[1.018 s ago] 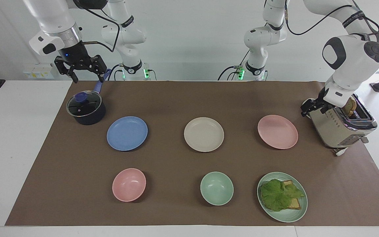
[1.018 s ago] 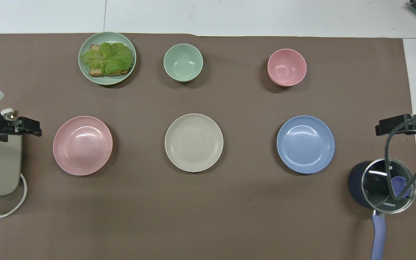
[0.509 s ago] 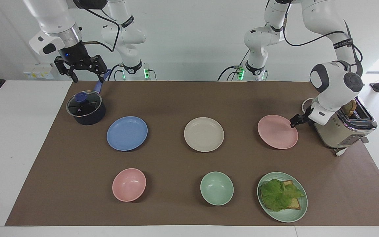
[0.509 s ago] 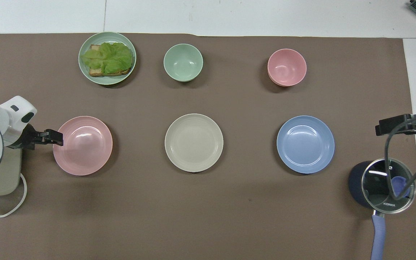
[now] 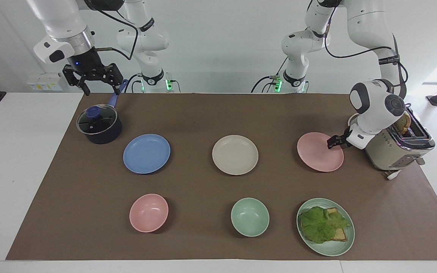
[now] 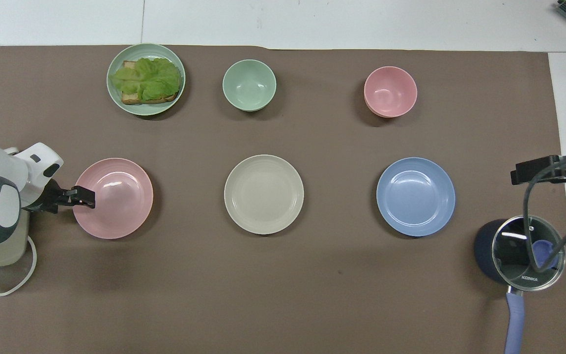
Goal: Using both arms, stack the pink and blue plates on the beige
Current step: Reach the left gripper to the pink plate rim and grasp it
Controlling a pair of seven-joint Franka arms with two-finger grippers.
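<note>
Three plates lie in a row on the brown mat. The beige plate [image 5: 235, 154] [image 6: 264, 194] is in the middle. The blue plate [image 5: 146, 153] [image 6: 415, 196] lies toward the right arm's end and the pink plate [image 5: 317, 156] [image 6: 116, 206] toward the left arm's end. My left gripper [image 5: 331, 143] [image 6: 85, 197] is low at the pink plate's rim, on the side beside the toaster. My right gripper [image 5: 102, 90] hangs open and empty high above the mat.
A dark pot with a glass lid [image 5: 99, 124] stands beside the blue plate, and a toaster [image 5: 396, 149] beside the pink plate. Farther from the robots are a pink bowl [image 5: 148, 212], a green bowl [image 5: 249, 217] and a green plate [image 5: 332, 250] with lettuce on toast.
My left arm has swung down from beside the toaster, bringing its gripper to the pink plate's rim. The right arm and all the plates have stayed still.
</note>
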